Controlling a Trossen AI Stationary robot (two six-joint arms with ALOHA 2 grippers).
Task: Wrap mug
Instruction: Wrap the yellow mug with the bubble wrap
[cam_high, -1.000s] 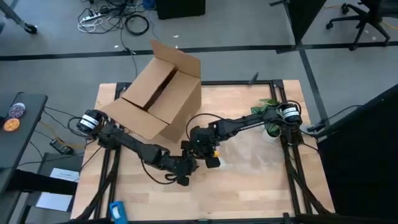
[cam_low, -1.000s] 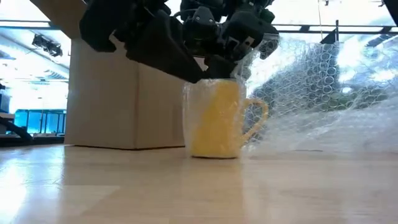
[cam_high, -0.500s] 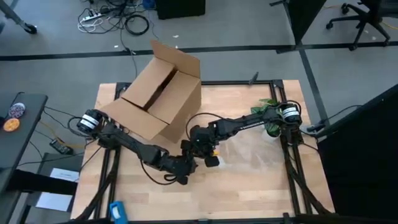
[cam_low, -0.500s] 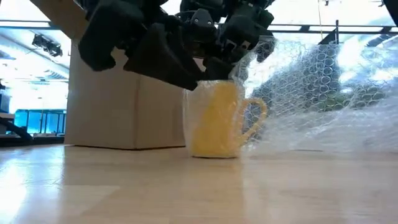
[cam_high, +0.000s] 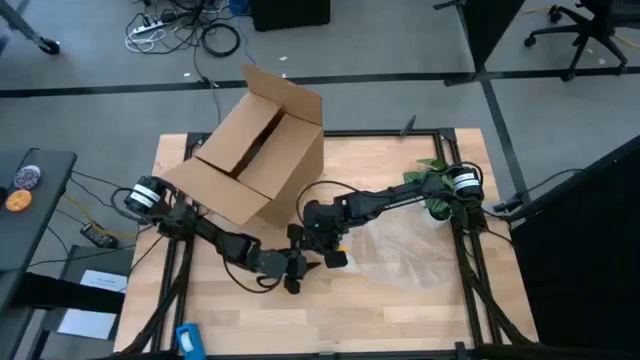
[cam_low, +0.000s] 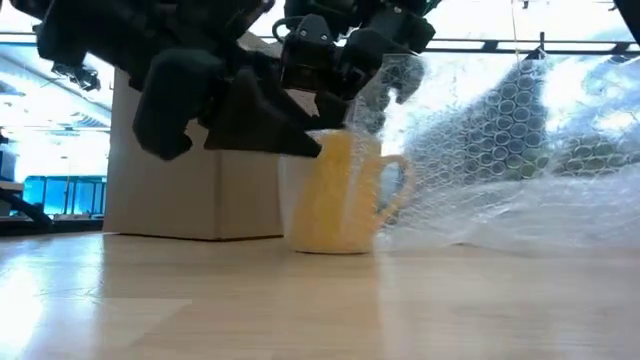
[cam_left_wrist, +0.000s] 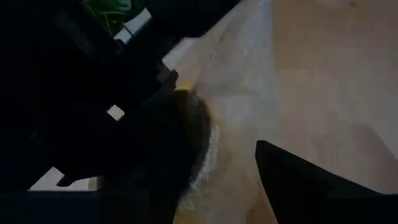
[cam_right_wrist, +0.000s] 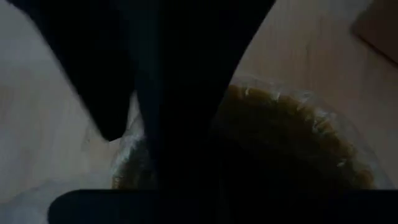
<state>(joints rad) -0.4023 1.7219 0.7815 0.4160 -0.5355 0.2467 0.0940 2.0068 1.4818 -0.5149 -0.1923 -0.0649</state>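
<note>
1. The mug (cam_low: 335, 195) stands upright on the table (cam_high: 420, 300), near its middle and just in front of the cardboard box (cam_high: 262, 150), with its handle towards the right in the low view. Bubble wrap (cam_low: 500, 160) already covers its left side and top, and the rest of the sheet trails off to the right.
2. The right gripper (cam_low: 345, 55) sits directly above the mug's rim, apparently pinching the wrap there, though I cannot tell whether its fingers are clenched. If that hold slips, the sheet may spring back and uncover the mug.
3. The left gripper (cam_low: 250, 100) comes in from the left at rim height, its fingertip touching the wrapped side. Its wrist view shows two dark fingers apart, one against the wrap, so it reads as released rather than grasping. A sideways push here could tip or slide the mug, since nothing holds its base.
4. The two grippers crowd each other over the mug; a careless move could knock them together or drag the sheet out of the other's hold.
5. The loose sheet on the right lies partly under the right arm (cam_high: 390, 203), so a pull may snag it or tug the mug along.
</note>
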